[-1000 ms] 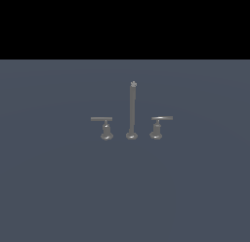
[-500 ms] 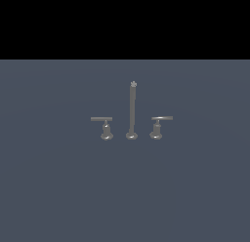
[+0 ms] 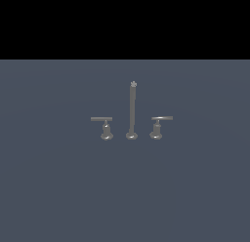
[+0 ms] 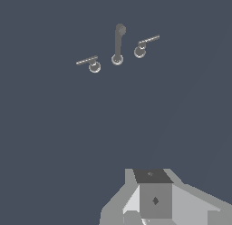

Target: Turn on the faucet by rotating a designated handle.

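Observation:
The faucet (image 3: pixel 132 111) stands small on the grey floor in the exterior view: a tall thin spout rod (image 3: pixel 132 109) between two short handles. One handle (image 3: pixel 104 125) with a straight, flat, square-ended lever is on the exterior view's left. The other handle (image 3: pixel 159 124) has the same kind of lever. From the wrist view the faucet (image 4: pixel 117 51) lies far off, and I cannot tell its two levers apart there. My gripper (image 4: pixel 154 194) shows only as grey blocks at the frame's edge, far from the faucet; its jaws are not readable. No part of the arm appears in the exterior view.
A flat blue-grey floor (image 3: pixel 58 187) surrounds the faucet on all sides. Beyond its far edge the exterior view is black.

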`<state>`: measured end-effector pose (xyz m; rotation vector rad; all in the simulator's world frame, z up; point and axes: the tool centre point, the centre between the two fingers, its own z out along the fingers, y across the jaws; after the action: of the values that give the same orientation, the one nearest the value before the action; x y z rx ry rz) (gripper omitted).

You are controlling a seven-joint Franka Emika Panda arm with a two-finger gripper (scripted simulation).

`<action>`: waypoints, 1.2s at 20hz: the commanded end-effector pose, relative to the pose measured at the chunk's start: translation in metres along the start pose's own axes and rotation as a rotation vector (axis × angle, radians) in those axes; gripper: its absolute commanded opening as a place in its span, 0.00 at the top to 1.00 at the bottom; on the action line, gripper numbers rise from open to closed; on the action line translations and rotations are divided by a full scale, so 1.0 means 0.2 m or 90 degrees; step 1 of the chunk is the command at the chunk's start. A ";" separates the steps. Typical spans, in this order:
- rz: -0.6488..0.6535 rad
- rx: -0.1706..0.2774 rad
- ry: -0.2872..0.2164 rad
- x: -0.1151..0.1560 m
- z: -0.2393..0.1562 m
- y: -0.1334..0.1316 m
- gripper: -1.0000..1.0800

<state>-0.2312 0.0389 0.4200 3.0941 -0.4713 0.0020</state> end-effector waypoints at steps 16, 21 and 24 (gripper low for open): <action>0.236 0.005 -0.004 0.23 0.49 -0.38 1.00; 0.300 0.006 -0.005 0.32 0.62 -0.47 1.00; 0.336 0.007 -0.005 0.37 0.70 -0.51 1.00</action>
<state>-0.1366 0.1098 0.2868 2.8933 -1.2232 -0.0037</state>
